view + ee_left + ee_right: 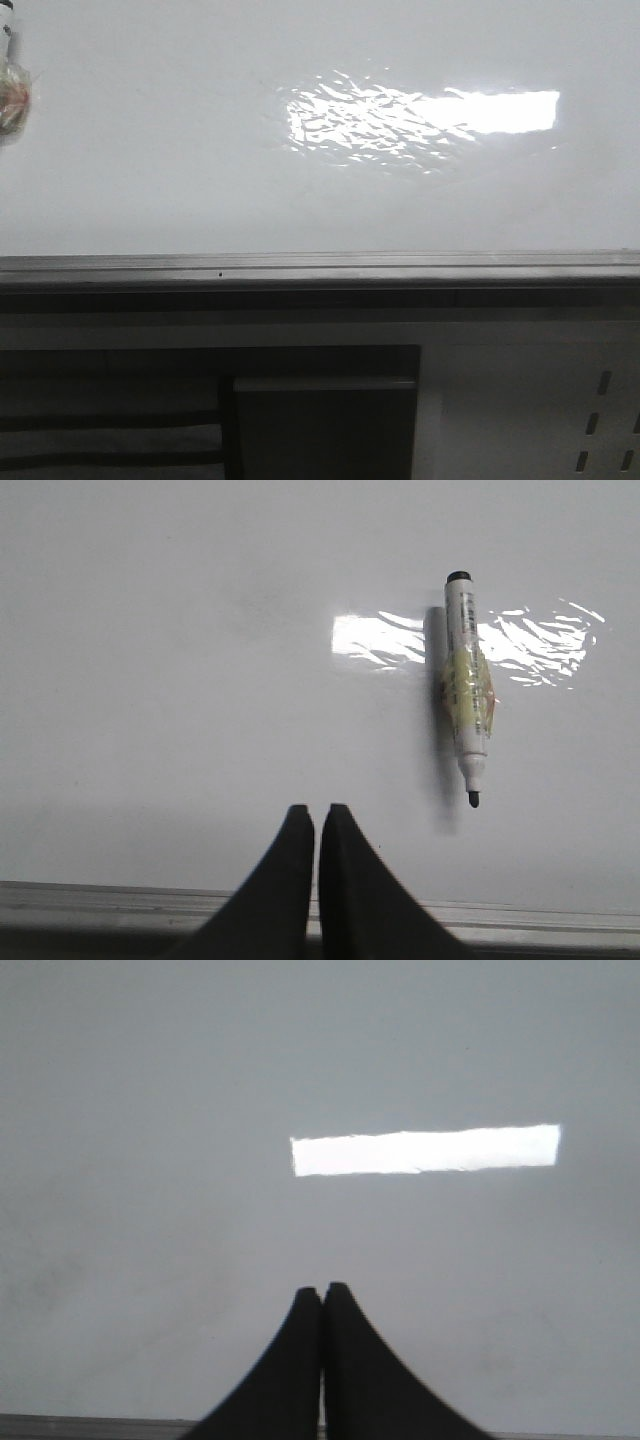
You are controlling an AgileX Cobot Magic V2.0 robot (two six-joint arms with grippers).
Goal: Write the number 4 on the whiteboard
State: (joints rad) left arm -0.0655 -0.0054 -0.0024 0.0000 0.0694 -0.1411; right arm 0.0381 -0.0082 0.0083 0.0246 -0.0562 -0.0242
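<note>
Whiteboard (200, 150) surface is left blank — no number 4 is drawn yet. An uncapped marker (465, 680) lies flat on it, well apart from the left fingers (316, 825), pressed together and empty; the right fingers (321, 1305) are likewise closed on nothing.

One whiteboard (150, 150), one marker (465, 685), two grippers (316, 815) (321, 1292)

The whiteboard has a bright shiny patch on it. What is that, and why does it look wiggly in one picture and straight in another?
It is glare from a lamp. In the front view it ripples across the whiteboard. In the left wrist view it lies streaky behind the marker, which casts a soft shadow beside it. In the right wrist view it is a clean straight bar, and the picture is dimmer and greyer.
</note>
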